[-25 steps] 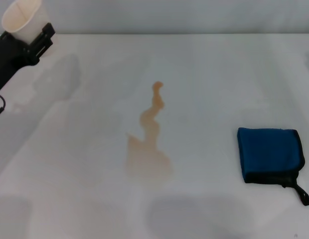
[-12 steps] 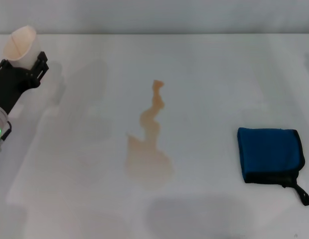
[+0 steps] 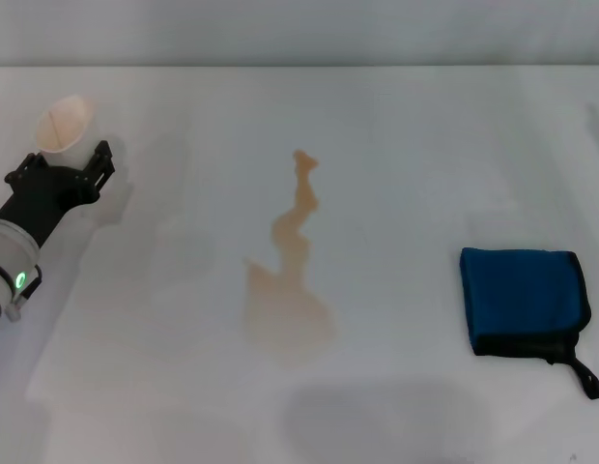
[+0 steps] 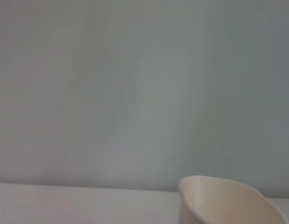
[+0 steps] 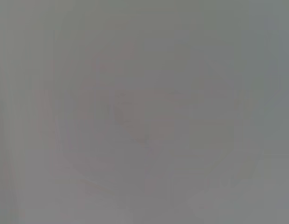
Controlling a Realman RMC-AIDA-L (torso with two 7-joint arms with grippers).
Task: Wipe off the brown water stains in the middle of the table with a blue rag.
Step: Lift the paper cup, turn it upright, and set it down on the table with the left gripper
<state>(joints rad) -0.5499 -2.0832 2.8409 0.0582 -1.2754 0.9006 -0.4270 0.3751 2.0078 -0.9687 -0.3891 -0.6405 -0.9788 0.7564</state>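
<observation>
The brown water stains (image 3: 288,280) lie in the middle of the white table (image 3: 425,145): a wide blob near me with a thin wavy tail running away from me. The blue rag (image 3: 521,300), with black edging and a loop tag, lies flat at the right, untouched. My left gripper (image 3: 70,159) is at the far left, shut on a white paper cup (image 3: 65,123) and holding it low over the table. The cup's rim also shows in the left wrist view (image 4: 228,200). My right gripper is out of view.
The table's far edge (image 3: 299,66) meets a pale wall. The right wrist view shows only a blank grey surface.
My left arm has lowered the paper cup and drawn it towards me along the table's left side. The stains and the rag have not moved.
</observation>
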